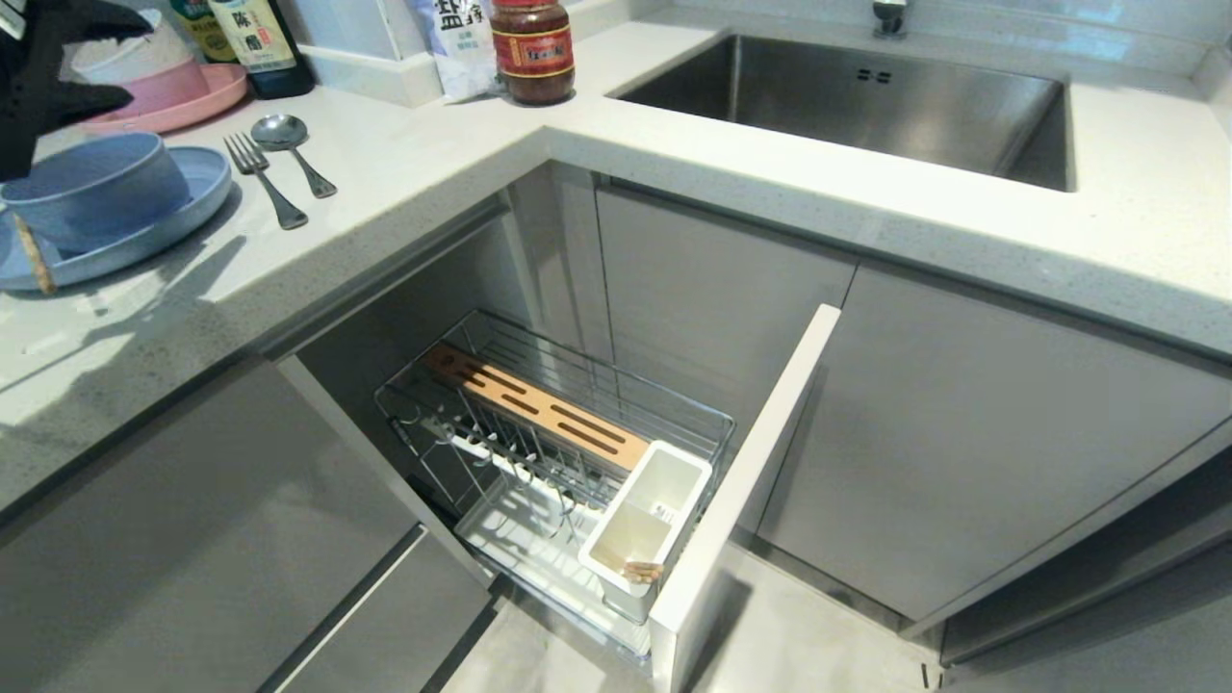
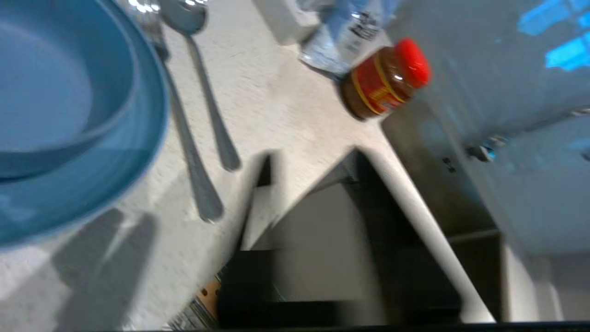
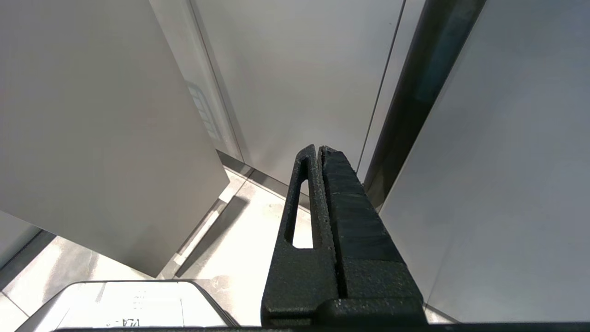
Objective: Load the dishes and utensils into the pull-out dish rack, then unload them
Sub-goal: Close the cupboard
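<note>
On the pale speckled stone counter [image 1: 404, 183], at the far left, the deep matte blue-grey bowl [image 1: 96, 188] sits inside the wide, shallow light-blue round plate [image 1: 183, 217], with 1 light wooden chopstick [image 1: 34, 255] leaning across the plate's near rim. Just beside the plate lie the slim silver metal fork [image 1: 262, 179] and the silver metal spoon [image 1: 289, 149], side by side. The black left gripper [image 1: 82, 63] hangs above the bowl, its fingers spread apart with nothing between them. Below the counter, the chrome wire pull-out dish rack [image 1: 558, 452] stands drawn out, and something wooden shows at the near rim of its white plastic utensil cup [image 1: 647, 525]. The black right gripper [image 3: 319, 154] points at grey cabinet doors [image 3: 295, 69], fingers pressed together and empty. A red-lidded sauce jar [image 1: 532, 50] stands near the steel sink [image 1: 847, 96].
</note>
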Available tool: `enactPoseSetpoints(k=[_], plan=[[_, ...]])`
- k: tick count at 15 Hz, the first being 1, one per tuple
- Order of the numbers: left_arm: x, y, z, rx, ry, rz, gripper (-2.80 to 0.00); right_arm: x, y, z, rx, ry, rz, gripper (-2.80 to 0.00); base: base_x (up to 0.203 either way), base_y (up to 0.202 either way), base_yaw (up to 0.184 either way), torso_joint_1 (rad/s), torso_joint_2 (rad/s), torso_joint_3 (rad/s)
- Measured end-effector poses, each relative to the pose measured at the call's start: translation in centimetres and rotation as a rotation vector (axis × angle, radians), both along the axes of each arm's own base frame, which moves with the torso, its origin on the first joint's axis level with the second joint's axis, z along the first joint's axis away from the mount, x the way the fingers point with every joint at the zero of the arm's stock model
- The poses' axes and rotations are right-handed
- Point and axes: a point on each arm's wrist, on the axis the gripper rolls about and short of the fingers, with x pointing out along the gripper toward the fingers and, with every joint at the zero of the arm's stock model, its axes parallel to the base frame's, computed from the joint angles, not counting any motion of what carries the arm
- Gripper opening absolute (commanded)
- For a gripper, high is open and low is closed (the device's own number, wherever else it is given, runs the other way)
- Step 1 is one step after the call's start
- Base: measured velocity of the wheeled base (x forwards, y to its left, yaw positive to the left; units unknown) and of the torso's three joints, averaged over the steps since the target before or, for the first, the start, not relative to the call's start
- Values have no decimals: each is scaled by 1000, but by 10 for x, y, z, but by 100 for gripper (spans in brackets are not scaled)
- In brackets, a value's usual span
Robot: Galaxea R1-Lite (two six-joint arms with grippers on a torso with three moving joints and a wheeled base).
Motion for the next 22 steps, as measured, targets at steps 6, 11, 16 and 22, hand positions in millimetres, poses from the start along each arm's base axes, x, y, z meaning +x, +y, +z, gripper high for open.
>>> enactPoseSetpoints(k=[6, 11, 16, 22], plan=[[-45, -46, -9, -5, 119, -313, -280, 0, 0, 0, 0, 0, 0, -280, 0, 0, 0, 0, 0, 0], [-73, -97, -43, 20, 326, -661, -280, 0, 0, 0, 0, 0, 0, -280, 0, 0, 0, 0, 0, 0], [-86, -148, -87, 94, 535, -863, -280, 0, 0, 0, 0, 0, 0, -280, 0, 0, 0, 0, 0, 0], [-89, -192, -127, 181, 702, -933, -280, 0, 0, 0, 0, 1, 0, -280, 0, 0, 0, 0, 0, 0]])
